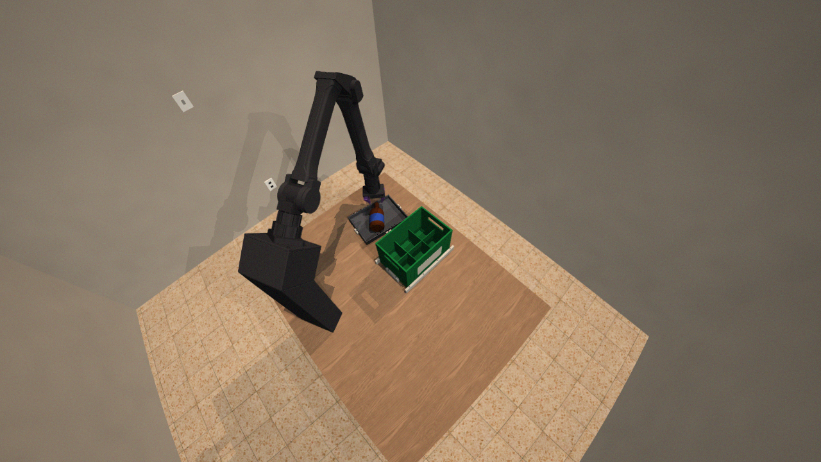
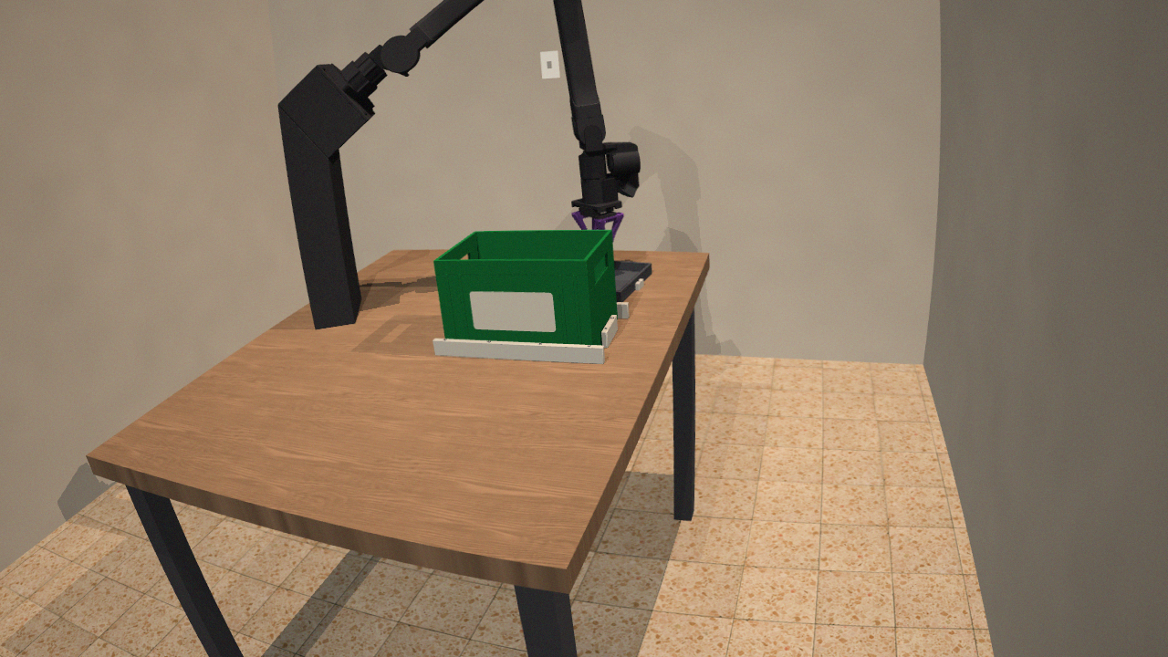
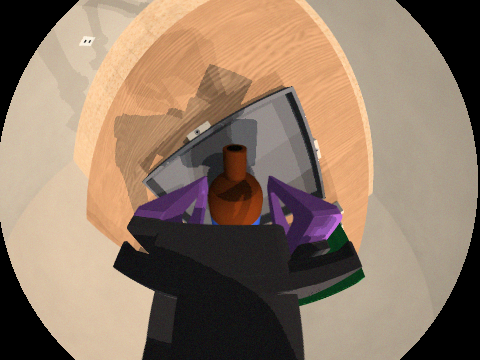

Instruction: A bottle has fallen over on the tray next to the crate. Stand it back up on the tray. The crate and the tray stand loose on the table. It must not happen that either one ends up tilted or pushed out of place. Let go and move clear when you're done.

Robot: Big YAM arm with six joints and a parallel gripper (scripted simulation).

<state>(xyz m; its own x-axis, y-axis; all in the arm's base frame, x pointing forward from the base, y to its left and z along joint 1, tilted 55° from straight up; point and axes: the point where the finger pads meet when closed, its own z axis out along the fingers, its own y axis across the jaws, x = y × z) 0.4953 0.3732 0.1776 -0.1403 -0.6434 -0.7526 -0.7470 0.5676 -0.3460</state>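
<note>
While the gripper [image 3: 235, 202] is hung over the tray [image 3: 294, 140] beside the crate [image 1: 414, 244], its fingers are spread, nothing pinched. The bottle [image 3: 235, 190] is seen lying between them on the tray. Closing on it is judged next.

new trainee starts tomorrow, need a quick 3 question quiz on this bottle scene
1. True or false: the bottle lies on its side on the tray.
2. How many bottles stand in the green crate? A: none. B: two. C: six.
3. In a word, is the gripper open or shut?

Key
1. True.
2. A.
3. Open, with one purple finger on each side of the bottle, not clamping it.
</note>
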